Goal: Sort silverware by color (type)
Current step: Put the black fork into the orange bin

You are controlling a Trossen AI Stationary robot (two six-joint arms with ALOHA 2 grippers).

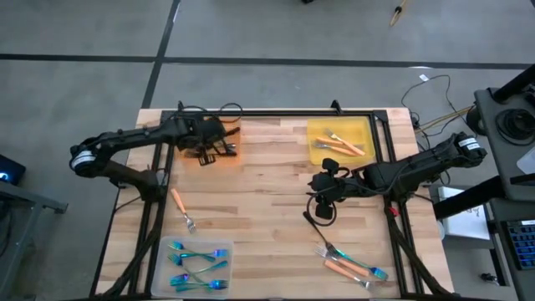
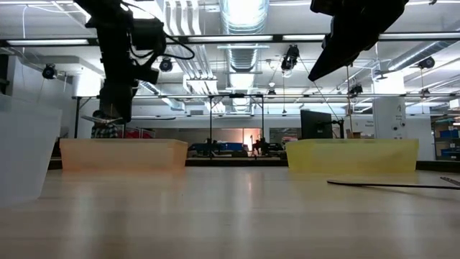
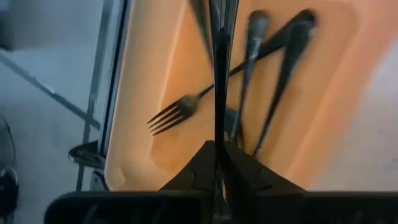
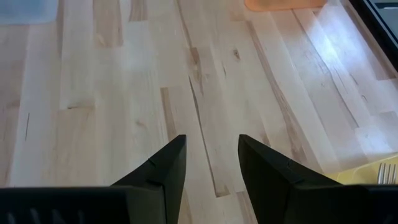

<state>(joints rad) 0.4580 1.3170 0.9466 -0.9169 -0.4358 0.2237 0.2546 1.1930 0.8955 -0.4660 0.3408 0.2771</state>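
We hold a dark grey fork (image 3: 219, 81) pinched in the left gripper (image 3: 219, 149) directly above the orange tray (image 3: 155, 118), its long axis along the tray's, while the right gripper (image 4: 209, 163) hangs spread over bare bench (image 4: 112, 112).

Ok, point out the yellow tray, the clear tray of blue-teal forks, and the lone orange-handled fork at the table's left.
Yellow plastic tray (image 1: 361, 128): high view, bare corner.
Clear plastic tray (image 1: 165, 269): high view, bare left edge.
Lone orange-handled fork (image 1: 179, 202): high view, handle.
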